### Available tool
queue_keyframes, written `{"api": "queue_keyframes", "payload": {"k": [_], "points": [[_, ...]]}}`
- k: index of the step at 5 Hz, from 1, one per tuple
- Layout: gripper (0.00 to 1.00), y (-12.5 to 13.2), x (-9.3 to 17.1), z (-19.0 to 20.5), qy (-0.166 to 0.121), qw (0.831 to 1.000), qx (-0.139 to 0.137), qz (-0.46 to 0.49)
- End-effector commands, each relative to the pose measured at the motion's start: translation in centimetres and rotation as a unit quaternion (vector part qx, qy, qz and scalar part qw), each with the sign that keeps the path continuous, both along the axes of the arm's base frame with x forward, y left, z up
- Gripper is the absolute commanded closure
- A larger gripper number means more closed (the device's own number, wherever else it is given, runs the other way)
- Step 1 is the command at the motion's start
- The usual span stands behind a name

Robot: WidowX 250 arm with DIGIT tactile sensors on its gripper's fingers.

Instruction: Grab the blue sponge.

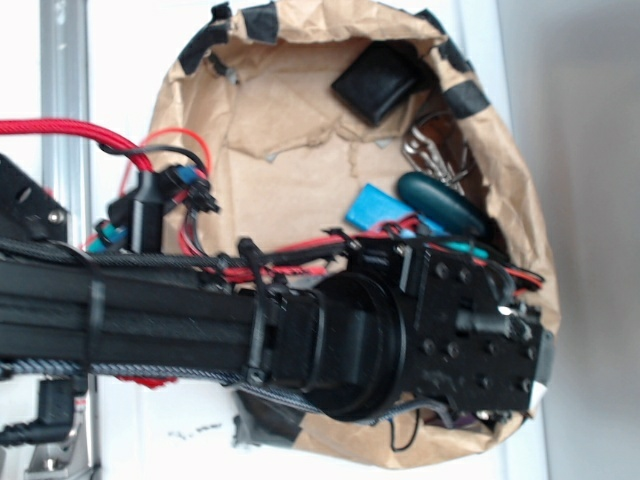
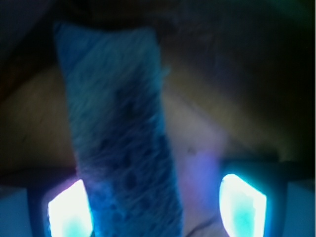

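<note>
Your gripper [image 2: 157, 207] stands open with nothing clamped; the thick, porous, speckled blue rectangular sponge [image 2: 118, 133] lies between its glowing fingertips [image 2: 69, 210], hard against the left one. Centre it, keep low, then close squarely across its narrow sides.

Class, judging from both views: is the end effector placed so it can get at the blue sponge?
Probably yes. In the wrist view the blue sponge fills the space between the end effector's two glowing fingertips, closer to the left one, nothing lying across it. The exterior view shows it beside the arm.
</note>
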State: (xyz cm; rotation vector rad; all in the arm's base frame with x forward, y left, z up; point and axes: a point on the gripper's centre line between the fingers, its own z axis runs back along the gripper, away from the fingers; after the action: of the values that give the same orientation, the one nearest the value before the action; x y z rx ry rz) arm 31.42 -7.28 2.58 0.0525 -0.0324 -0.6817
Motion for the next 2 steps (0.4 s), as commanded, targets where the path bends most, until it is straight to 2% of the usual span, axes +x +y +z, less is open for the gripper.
{"api": "queue_keyframes", "payload": {"k": [1, 2], "points": [[1.00, -1.2, -0.1, 2.0, -0.038, 0.999, 0.013, 0.031], [1.00, 0.2, -1.9, 5.1, -0.081, 0.986, 0.037, 0.139]]}}
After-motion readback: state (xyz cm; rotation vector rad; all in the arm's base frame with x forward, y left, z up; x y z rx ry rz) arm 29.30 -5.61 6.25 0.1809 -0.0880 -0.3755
